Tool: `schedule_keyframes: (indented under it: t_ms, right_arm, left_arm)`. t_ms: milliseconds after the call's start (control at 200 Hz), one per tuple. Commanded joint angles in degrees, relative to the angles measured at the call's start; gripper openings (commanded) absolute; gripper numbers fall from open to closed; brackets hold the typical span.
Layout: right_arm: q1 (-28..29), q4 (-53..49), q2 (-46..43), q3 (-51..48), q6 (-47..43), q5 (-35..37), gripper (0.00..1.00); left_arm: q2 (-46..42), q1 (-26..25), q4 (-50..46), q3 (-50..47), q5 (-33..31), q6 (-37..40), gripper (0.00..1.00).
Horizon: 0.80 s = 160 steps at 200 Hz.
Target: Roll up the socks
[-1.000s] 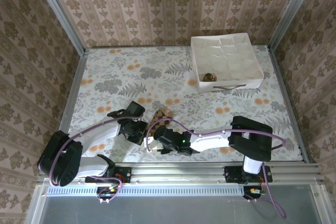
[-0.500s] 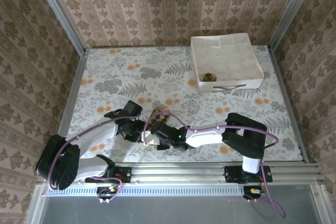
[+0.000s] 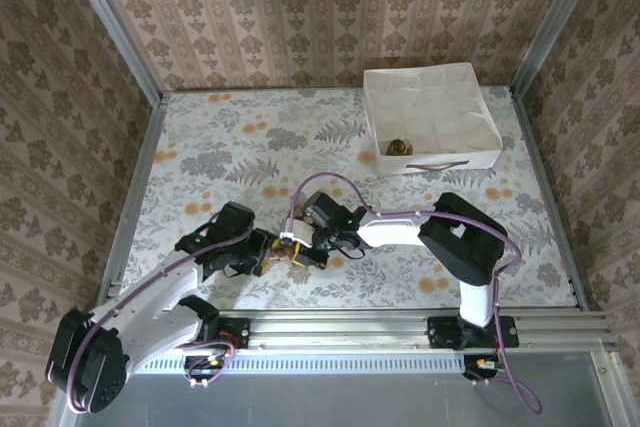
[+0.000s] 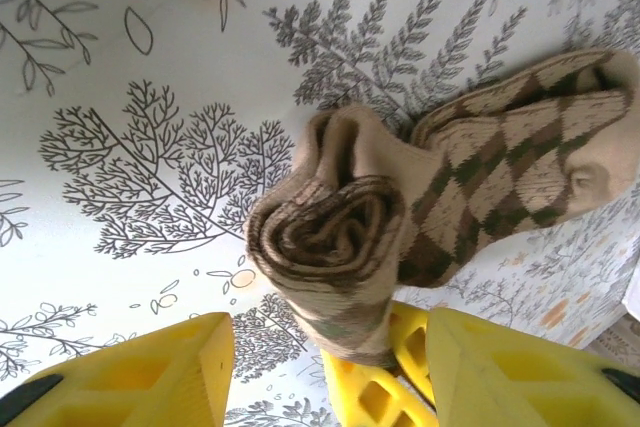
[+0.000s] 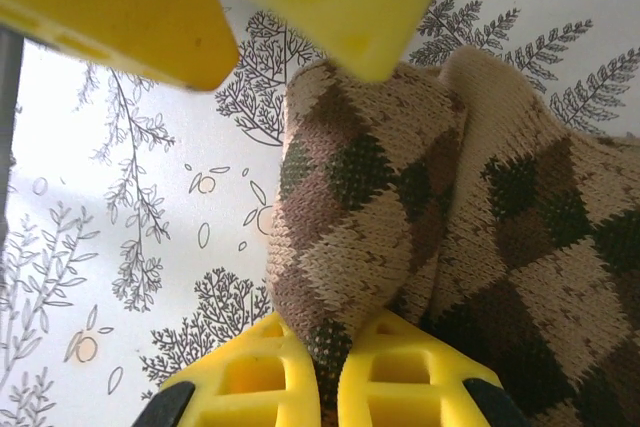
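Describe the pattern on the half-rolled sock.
The sock is brown-and-cream argyle with dark diamonds, clearest in the right wrist view.

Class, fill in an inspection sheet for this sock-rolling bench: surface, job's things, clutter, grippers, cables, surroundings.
Surface: floral tablecloth, flat.
Job's things: argyle sock, partly rolled; a rolled bundle in the near-left compartment of the white box.
Clutter: nothing seen.
Grippers: right gripper shut on the argyle sock; left gripper open, fingers either side of the roll.
Cables: purple cable looping over the right arm; another along the left arm.
Surroundings: patterned walls, metal frame posts, rail at the near edge.
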Motion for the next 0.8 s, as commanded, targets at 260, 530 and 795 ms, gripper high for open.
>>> schedule_keyframes:
  t_ms: [260, 530, 795]
  right_arm:
    - [-5.08, -17.82, 10.17, 1.47, 7.38, -6.52, 0.00]
    - [-6.19, -17.49, 10.56, 2.38, 8.96, -8.63, 0.00]
    - [-3.93, -5.06, -1.22, -3.74, 4.97, -1.75, 0.30]
  left_arm:
    - [6.11, -3.09, 11.06, -3.27, -2.03, -2.64, 0.50]
    - [13.88, -3.53, 8.54, -3.87, -1.59, -3.58, 0.28]
    - [16.27, -5.10, -7.59, -1.37, 0.75, -7.59, 0.00]
